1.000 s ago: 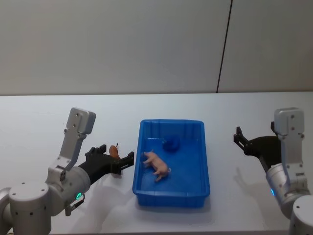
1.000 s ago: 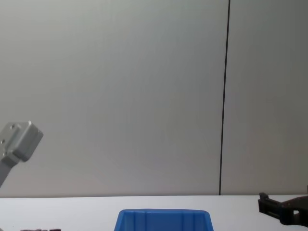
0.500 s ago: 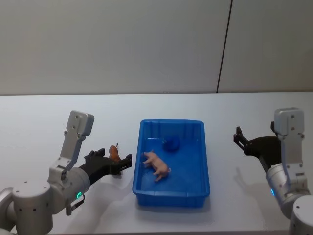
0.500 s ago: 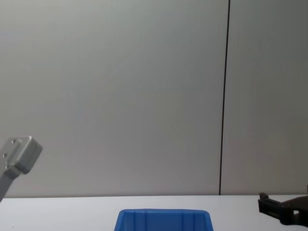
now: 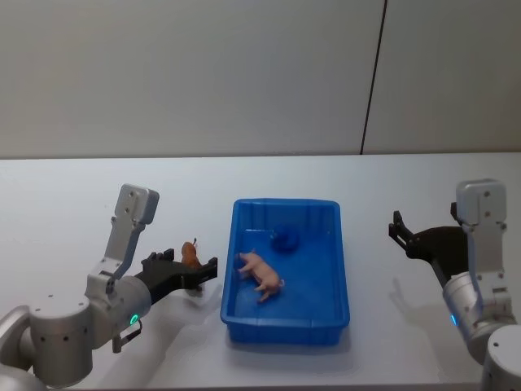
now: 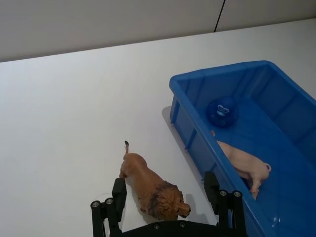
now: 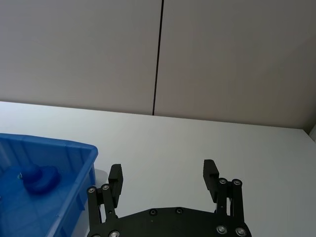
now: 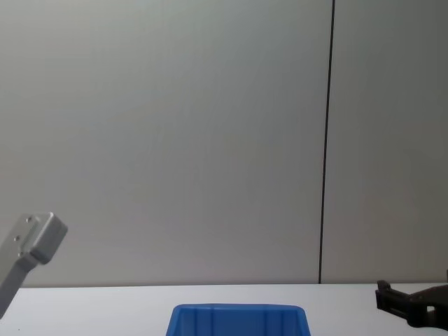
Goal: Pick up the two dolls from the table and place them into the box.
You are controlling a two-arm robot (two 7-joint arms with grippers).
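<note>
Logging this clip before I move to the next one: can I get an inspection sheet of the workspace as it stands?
Surface: white table, bare around the bin.
Job's things: blue box at table centre; pink pig doll lying inside it; brown lion doll on the table just left of the box.
Clutter: small dark blue round toy in the box's far part.
Grippers: left gripper low over the table, jaws open on either side of the lion, not closed on it; right gripper open, holding nothing, above the table right of the box.
Cables: nothing seen.
Surroundings: plain grey wall with a dark vertical seam.
</note>
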